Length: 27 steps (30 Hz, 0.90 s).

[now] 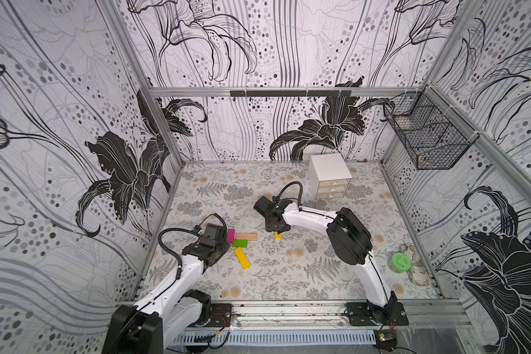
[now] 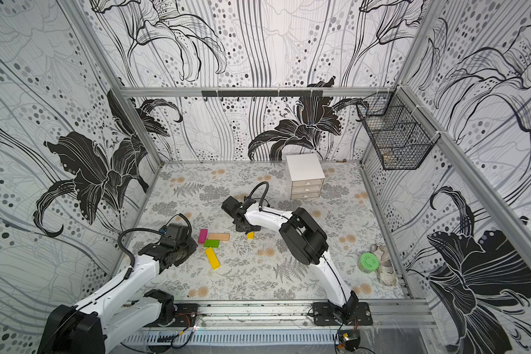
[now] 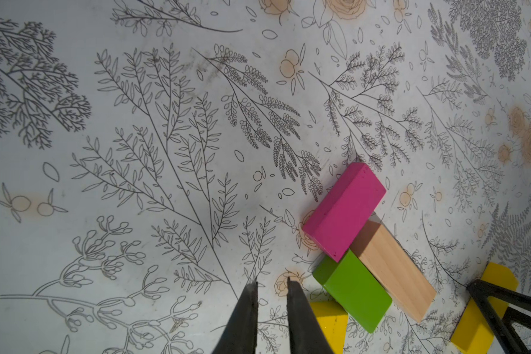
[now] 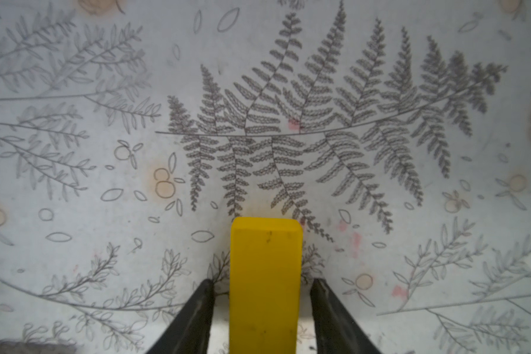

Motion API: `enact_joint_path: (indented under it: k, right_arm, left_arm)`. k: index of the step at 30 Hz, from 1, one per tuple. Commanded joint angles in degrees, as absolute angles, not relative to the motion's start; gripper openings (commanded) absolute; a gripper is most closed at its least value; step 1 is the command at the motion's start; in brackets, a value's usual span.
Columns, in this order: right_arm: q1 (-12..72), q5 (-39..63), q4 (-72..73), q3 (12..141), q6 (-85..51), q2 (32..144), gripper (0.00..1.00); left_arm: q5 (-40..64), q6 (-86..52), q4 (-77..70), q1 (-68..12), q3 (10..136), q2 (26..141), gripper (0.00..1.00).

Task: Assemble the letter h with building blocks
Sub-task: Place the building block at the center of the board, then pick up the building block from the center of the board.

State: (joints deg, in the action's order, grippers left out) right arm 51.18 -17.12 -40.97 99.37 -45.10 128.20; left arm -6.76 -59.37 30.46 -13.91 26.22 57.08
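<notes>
Three blocks lie clustered left of centre: magenta (image 1: pixel 231 235), tan wood (image 1: pixel 246 236) and green (image 1: pixel 239 243). A long yellow block (image 1: pixel 242 257) lies slanted just in front of them. The wrist view shows my left gripper (image 3: pixel 271 281) beside the green block (image 3: pixel 354 291) and the yellow one (image 3: pixel 331 318), its fingers a narrow gap apart with nothing between them. My right gripper (image 4: pixel 261 281) is open astride the second yellow block (image 4: pixel 265 275), with a gap on each side. From above, only that block's end (image 1: pixel 278 235) shows under the gripper.
A white drawer unit (image 1: pixel 330 179) stands at the back. A round green lidded container (image 1: pixel 400 262) and a crumpled cloth (image 1: pixel 417 269) sit at the right edge. A wire basket (image 1: pixel 426 138) hangs on the right wall.
</notes>
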Motion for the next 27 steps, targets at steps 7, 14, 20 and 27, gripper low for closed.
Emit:
enact_joint_path:
  k: [7,14,20,27]
  right_arm:
    - [51.1,-18.4,-43.4,101.0,-43.2,123.4,0.69]
    - [54.8,-13.7,-37.9,97.7,-34.5,116.3,0.72]
    - [57.8,-6.8,-37.5,101.1,-27.7,120.6,0.74]
    - [59.1,-5.1,-40.0,107.5,-21.6,127.9,0.78]
  left_arm:
    - [-9.5,-60.0,31.2,-13.6,25.6,57.1,0.30]
    - [-9.8,-59.8,32.5,-13.5,28.2,56.9,0.50]
    - [-11.0,-60.5,34.0,-13.2,30.0,57.0,0.58]
    - [-9.7,-61.2,34.7,-11.2,31.5,56.2,0.57]
